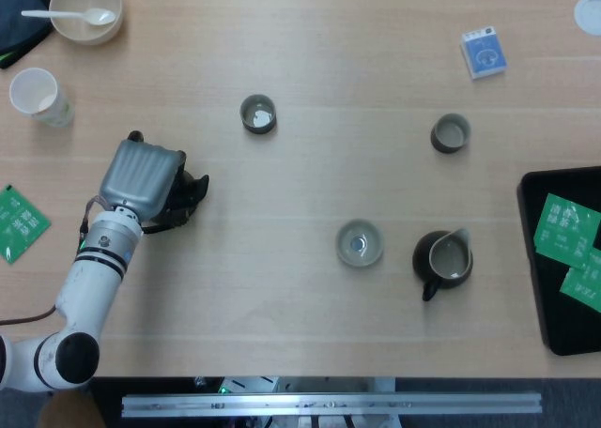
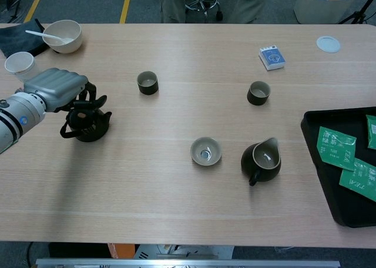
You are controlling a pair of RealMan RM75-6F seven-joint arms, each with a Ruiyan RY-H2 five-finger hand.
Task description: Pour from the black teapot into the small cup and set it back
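Black teapot [image 2: 88, 126] at left side of wooden table [image 1: 310, 34], glossy dark, squat round body, spout toward right, mostly hidden under left hand [image 1: 141, 176] in head view. Seems to sit on table surface. Dark fingers [image 2: 81, 108] curled down over teapot top, not gripping it; grey hand shell above, white forearm running off lower left. Right hand in neither view.

Small cup count: three. Dark cup [image 1: 257, 114] nearest teapot, up and to right, pale inside. Second dark cup [image 1: 450, 132] further right, well apart. Pale shallow cup [image 1: 360, 242] near table centre, just left of dark pitcher [image 1: 443, 259] with open top, spout and short handle; cup and pitcher close, not touching.

One pitcher. One cream bowl [image 1: 85, 8] at far left corner with one white spoon [image 1: 70, 16] resting in it, beside dark cloth [image 1: 17, 20]. One white paper cup [image 1: 38, 95] below bowl. One blue-white small box [image 1: 483, 53] at upper right. One white round lid [image 1: 589, 13] at far right edge. One black tray [image 1: 563, 268] at right edge holding green tea packets [image 1: 566, 229], at least three in chest view. One more green packet [image 1: 19, 221] at table's left edge.
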